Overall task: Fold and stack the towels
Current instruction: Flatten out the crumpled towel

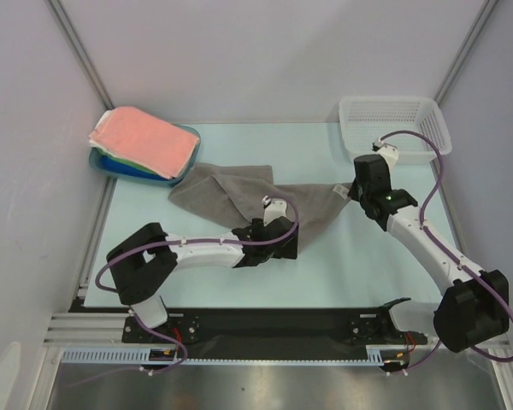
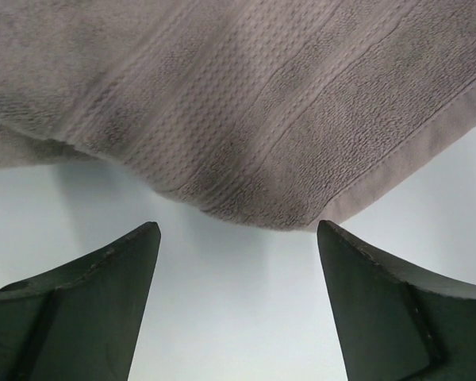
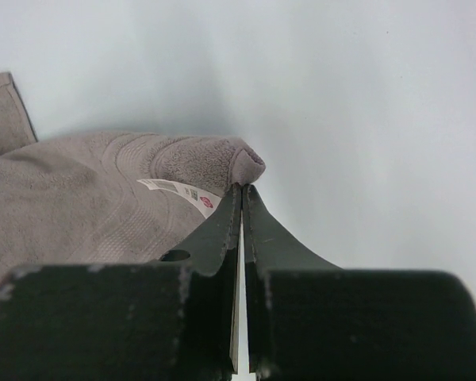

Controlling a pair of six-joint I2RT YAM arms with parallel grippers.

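One grey towel (image 1: 231,192) spread on table (image 1: 325,256): right claw (image 3: 242,190) pinches corner as anchor; left claw (image 2: 238,228) spread wide at near edge, likely ready to grab.

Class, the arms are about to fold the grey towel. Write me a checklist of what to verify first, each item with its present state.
1. Left tool open: ok.
2. Grey towel edge inside that tool: not ok, it lies just beyond the tips.
3. Right tool shut at the tagged corner: ok.
4. That corner actually pinched: cannot tell.
5. Towel lying flat: not ok, it is rumpled.
6. Folded stack resting in the blue tray: ok.
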